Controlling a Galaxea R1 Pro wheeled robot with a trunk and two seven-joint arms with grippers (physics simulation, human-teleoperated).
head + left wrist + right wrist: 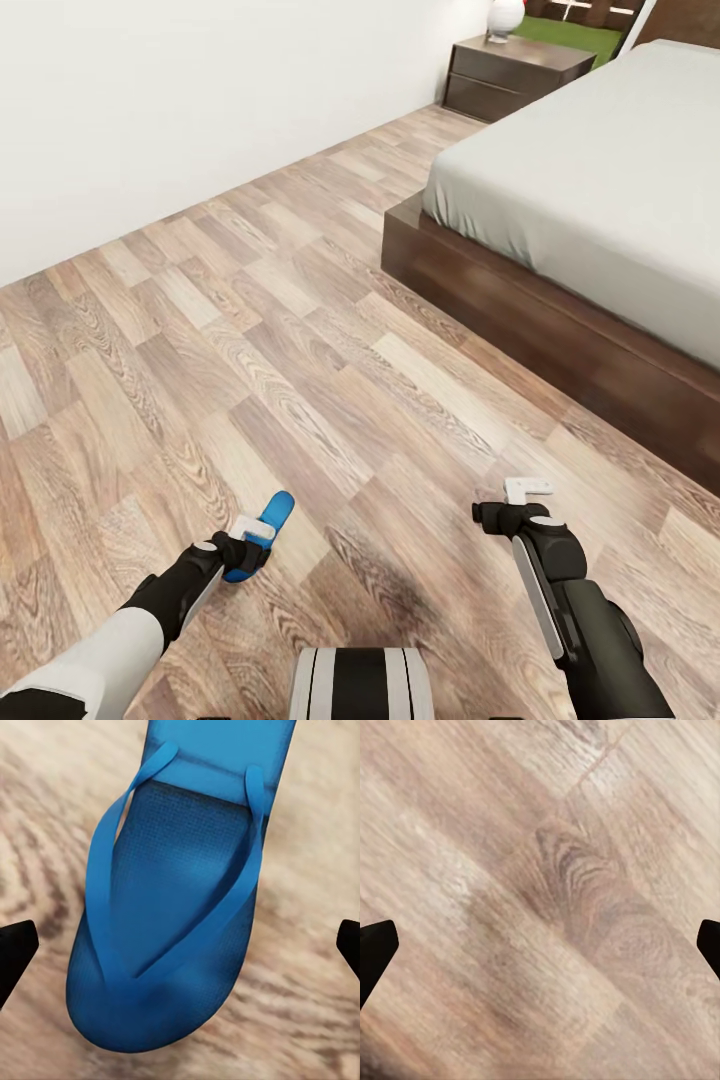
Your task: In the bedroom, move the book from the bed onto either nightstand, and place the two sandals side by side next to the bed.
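A: What is the floor made of?
B: Pale wood planks with strong swirling grain and a soft satin sheen.
A: And the sandal?
B: Bright blue, rubbery or foam-like; its sole has a fine woven-looking texture and its straps are smooth and matt.
A: The bed?
B: A dark brown wooden frame, smooth and faintly glossy, under a light grey mattress that looks like matt cloth.
A: The nightstand?
B: Dark brown wood, slightly shiny on top.
A: The wall?
B: Plain white and matt.
A: The left hand and right hand?
B: Black and white, hard like plastic.
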